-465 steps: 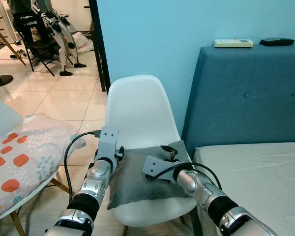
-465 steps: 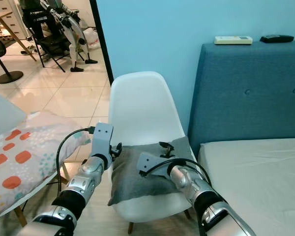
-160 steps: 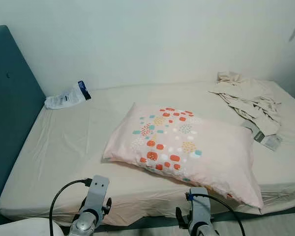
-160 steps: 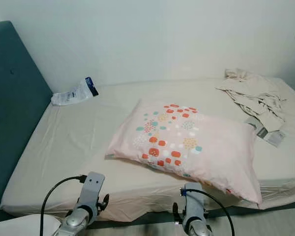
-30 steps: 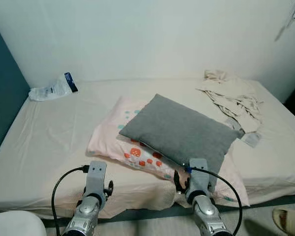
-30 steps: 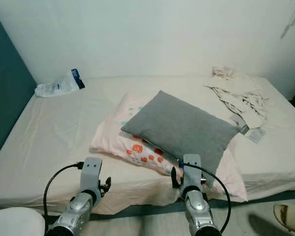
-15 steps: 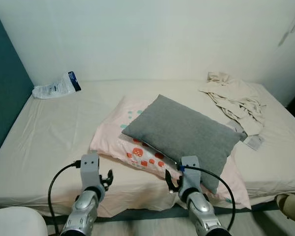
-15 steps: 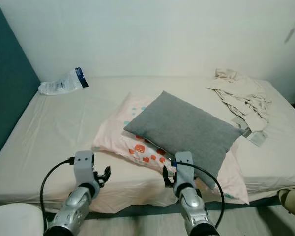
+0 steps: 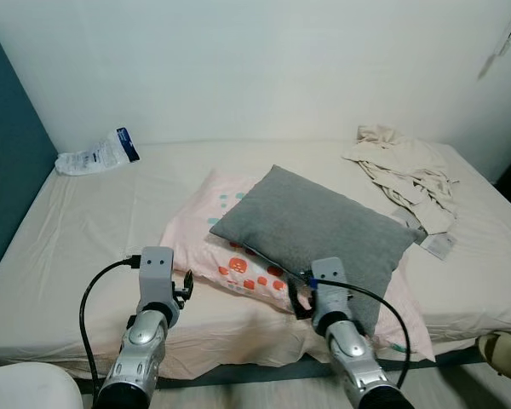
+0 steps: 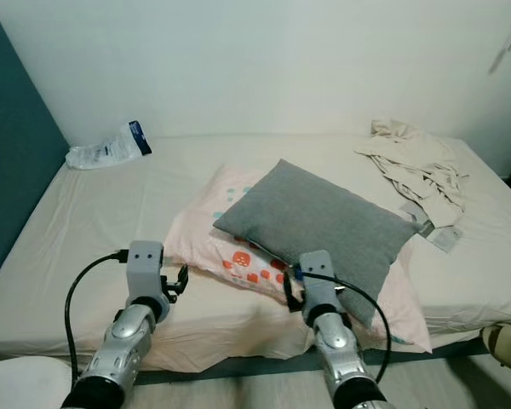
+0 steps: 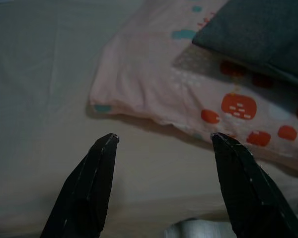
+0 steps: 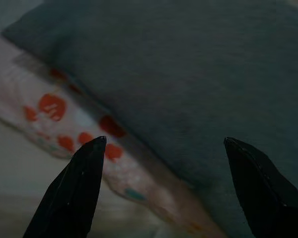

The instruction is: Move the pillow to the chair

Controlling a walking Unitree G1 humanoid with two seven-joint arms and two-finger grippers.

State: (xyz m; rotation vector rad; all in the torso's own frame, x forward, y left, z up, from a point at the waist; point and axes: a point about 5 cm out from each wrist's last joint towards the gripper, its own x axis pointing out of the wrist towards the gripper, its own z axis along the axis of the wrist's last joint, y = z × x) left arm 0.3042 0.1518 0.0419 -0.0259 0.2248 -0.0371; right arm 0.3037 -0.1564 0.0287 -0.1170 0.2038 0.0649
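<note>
After the release of the pillows. The grey pillow lay at the centre of the bed, resting on top of a pink patterned pillow whose near edge showed below it. The left claw hovered over the sheet at about 7 o'clock from the stack, its fingers spread apart and empty. The right claw — likewise spread and empty — pointed at the grey pillow's near edge at about 6 o'clock. A crumpled cloth lay at 2 o'clock, a plastic packet at 10 o'clock. The next move probably called for a turn to the right with both claws open and empty — which pillow the task means cannot be told.
</note>
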